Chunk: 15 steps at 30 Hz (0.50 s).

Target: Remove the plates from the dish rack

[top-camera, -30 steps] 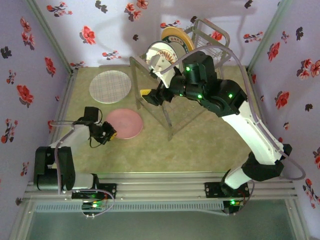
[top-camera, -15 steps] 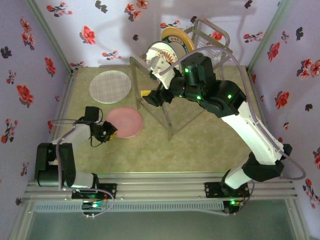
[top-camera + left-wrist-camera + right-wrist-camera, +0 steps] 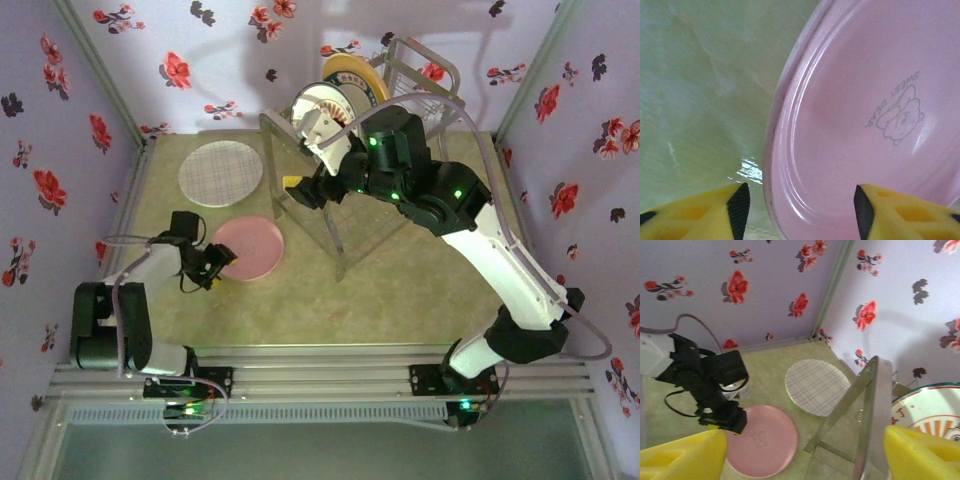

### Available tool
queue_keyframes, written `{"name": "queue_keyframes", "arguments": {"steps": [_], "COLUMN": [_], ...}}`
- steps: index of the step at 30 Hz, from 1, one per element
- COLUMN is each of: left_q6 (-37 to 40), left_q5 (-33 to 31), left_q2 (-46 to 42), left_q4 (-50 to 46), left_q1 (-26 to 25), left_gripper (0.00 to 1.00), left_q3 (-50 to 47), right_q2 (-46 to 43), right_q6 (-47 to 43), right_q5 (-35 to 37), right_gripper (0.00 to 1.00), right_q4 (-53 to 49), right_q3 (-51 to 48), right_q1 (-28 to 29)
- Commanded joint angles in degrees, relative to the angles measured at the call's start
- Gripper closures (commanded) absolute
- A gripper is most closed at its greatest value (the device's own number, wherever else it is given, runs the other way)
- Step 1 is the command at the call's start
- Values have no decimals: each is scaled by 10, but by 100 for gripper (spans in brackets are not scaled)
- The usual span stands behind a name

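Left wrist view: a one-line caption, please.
Open left gripper at the rim of the pink plate lying on the table.

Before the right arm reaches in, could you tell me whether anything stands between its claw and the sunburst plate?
Yes. A slanted rack frame bar crosses the wrist view between the open right claw and the sunburst plate; the claw would likely have to pass right of it.

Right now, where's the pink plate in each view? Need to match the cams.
Top external: pink plate lies flat on the table, left of centre, just below the grid plate.
Left wrist: pink plate takes up the right side, close up, with a bear print.
Right wrist: pink plate sits at the bottom, left of centre.
Shared landmark: left gripper at the plate's rim.
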Motion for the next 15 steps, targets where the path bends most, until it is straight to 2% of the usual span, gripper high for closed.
{"name": "queue_keyframes", "arguments": {"steps": [1, 3, 6, 8, 11, 15], "left_q6": [10, 7, 1, -2, -5, -3], "left_q5": [-26, -34, -52, -66, -88, -88], "left_q2": [-26, -43, -76, -108, -155, -184], "left_q4": [-50, -67, -98, -116, -115, -68], "left_q1": [-3, -3, -3, -3, -7, -19], "left_gripper": [34, 31, 29, 28, 28, 25], "left_q3": [24, 35, 63, 96, 153, 242], "right_q2": [-29, -36, -39, -39, -27, -16], "right_q6": [-13, -30, -61, -60, 0, 56], "right_q5": [99, 159, 293, 344, 354, 317], "right_gripper": [18, 18, 18, 18, 18, 18], "right_q4": [80, 116, 176, 203, 179, 148], "right_q3": [-21, -28, -34, -31, 5, 18], "right_q1": [3, 3, -4, -28, -89, -155]}}
